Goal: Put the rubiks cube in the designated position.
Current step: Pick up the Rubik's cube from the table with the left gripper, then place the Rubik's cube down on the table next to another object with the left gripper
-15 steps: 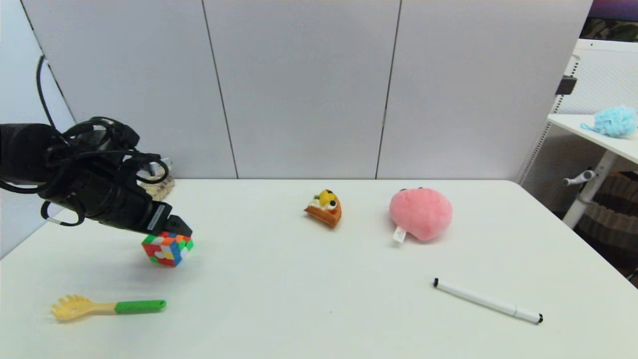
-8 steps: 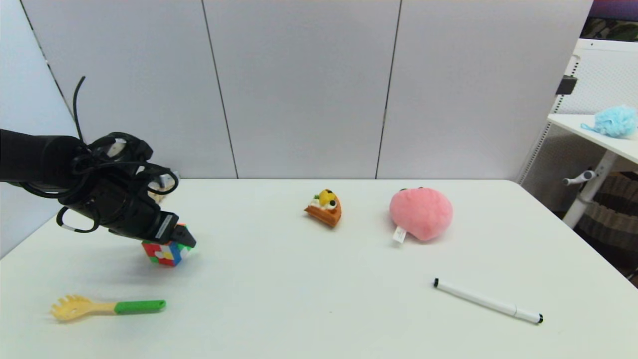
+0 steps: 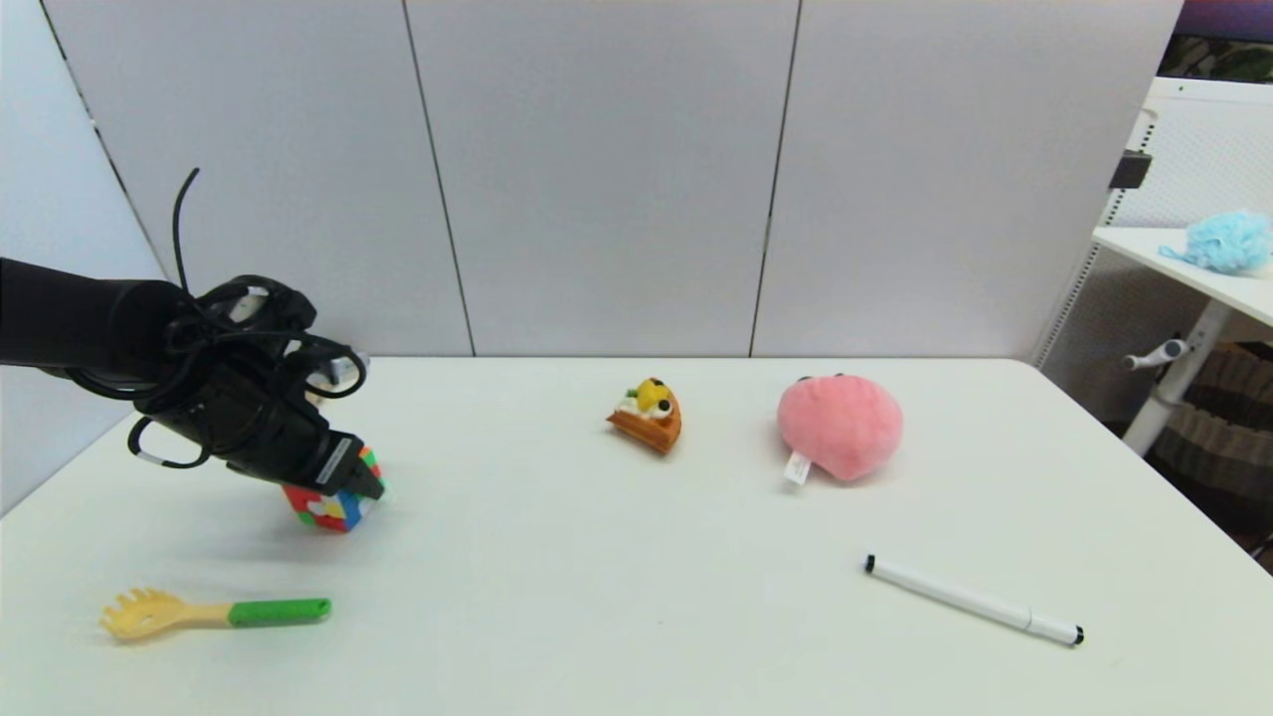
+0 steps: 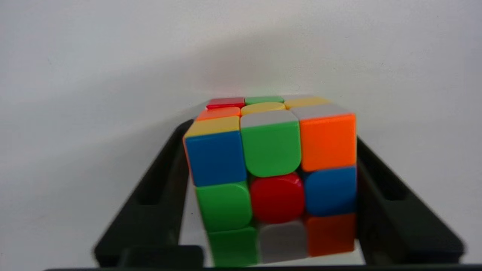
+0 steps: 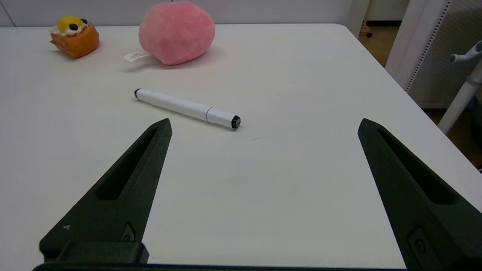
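— Two fingers of the left gripper (image 3: 350,479) are now seen flanking the cube (image 3: 333,505), lower than a second ago. Is it gripped?

— Contact is judged likely: in the wrist view the fingers (image 4: 158,188) are set against both sides of the cube (image 4: 273,177), which is seated on the desk (image 3: 636,517) near its left edge.

— And the right gripper (image 5: 263,128)?

— It is parked near the pen (image 5: 186,108), fingers wide apart. A lift is judged to be next.

The left gripper (image 3: 350,475) hides most of the cube (image 3: 333,505); an object at its 12 o'clock stays unidentifiable.
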### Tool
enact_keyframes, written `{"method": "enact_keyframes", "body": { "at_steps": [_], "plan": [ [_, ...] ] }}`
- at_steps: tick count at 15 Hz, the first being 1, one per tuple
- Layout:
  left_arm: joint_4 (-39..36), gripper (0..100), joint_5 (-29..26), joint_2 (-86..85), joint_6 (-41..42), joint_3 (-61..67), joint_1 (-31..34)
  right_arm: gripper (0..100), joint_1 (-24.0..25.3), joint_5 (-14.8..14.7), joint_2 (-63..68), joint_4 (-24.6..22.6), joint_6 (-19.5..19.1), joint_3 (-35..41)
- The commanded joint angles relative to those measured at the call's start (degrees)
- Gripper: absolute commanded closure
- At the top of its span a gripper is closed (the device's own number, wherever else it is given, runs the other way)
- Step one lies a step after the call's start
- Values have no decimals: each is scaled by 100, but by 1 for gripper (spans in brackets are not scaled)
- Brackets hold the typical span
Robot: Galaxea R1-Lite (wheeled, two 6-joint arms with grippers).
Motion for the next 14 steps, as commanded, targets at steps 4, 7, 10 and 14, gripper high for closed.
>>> {"method": "enact_keyframes", "body": {
  "at_steps": [4,7,10,14],
  "plan": [
    [26,100,139,-252,20,-430,42,0,1,0,7,-2,0,1],
    [193,100,579,-551,20,-1195,411,0,1,0,7,-2,0,1],
    [352,100,702,-560,38,-1775,1106,0,1,0,7,-2,0,1],
    [343,100,667,73,29,-2575,1932,0,1,0,7,-2,0,1]
  ]
}}
